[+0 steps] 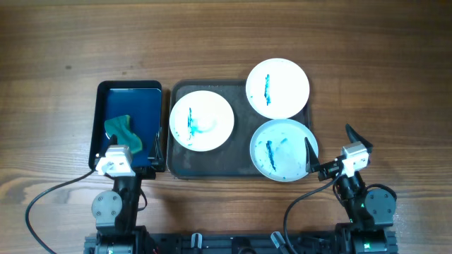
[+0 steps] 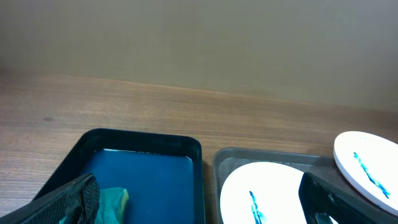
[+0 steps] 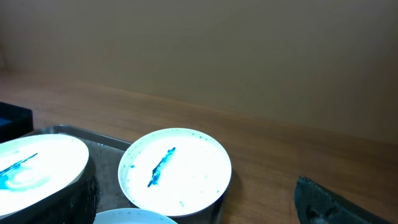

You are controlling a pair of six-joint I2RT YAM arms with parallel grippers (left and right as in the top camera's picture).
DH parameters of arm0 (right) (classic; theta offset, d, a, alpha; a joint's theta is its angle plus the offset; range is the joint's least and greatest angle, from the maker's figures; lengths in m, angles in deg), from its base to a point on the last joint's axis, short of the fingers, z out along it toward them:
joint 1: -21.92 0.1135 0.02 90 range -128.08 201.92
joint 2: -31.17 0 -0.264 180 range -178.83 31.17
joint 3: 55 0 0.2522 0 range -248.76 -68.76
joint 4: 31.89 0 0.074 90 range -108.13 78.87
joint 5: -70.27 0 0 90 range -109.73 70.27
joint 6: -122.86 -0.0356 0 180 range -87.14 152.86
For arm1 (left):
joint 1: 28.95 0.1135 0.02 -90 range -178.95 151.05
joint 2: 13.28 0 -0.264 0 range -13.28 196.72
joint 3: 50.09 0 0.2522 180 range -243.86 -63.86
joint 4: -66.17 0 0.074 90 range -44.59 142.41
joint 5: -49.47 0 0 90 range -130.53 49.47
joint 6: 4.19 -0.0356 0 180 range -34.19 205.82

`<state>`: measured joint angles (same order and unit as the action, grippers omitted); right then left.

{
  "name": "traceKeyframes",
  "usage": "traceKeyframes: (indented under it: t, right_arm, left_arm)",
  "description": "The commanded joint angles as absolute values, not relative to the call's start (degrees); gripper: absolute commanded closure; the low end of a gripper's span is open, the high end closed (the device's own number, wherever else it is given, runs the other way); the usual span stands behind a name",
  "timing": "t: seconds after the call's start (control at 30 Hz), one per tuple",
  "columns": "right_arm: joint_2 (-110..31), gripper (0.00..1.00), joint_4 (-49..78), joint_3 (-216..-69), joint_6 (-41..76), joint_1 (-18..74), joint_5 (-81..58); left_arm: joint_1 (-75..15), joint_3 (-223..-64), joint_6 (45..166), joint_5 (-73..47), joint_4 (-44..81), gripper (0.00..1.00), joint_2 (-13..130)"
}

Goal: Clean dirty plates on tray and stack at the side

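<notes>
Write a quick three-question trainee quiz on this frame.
1. How many smeared plates sit on the grey tray?
2. True or false: the teal cloth lies on the grey tray.
3. The left tool and right tool are: A both open; B both shut; C left shut on cloth.
Key: 1. three; 2. false, it lies in the black tray; 3. A.

This is looking like a robotics lab bench, since a left arm (image 1: 116,204) and a right arm (image 1: 364,201) are sitting at the edge of a wood-grain surface (image 1: 56,42), a cable (image 1: 28,214) is trailing loose, a blank beige wall (image 2: 199,37) is rising behind, and blue-streaked plates (image 1: 202,121) are lying on a tray (image 1: 212,164).
</notes>
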<state>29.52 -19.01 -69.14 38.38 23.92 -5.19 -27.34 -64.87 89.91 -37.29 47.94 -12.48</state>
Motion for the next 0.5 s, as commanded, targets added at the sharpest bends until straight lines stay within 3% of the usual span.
traceKeyframes:
  t: [0.0, 0.47]
  right_arm:
    - [29.50, 0.00, -19.32, -69.08, 38.86, 23.94, -4.84]
    - [29.50, 0.00, -19.32, -69.08, 38.89, 23.94, -4.86]
  left_arm:
    - [-27.61, -64.19, 89.04, -38.05, 48.18, 0.00, -12.85]
    - [-27.61, -64.19, 89.02, -38.05, 48.16, 0.00, -12.85]
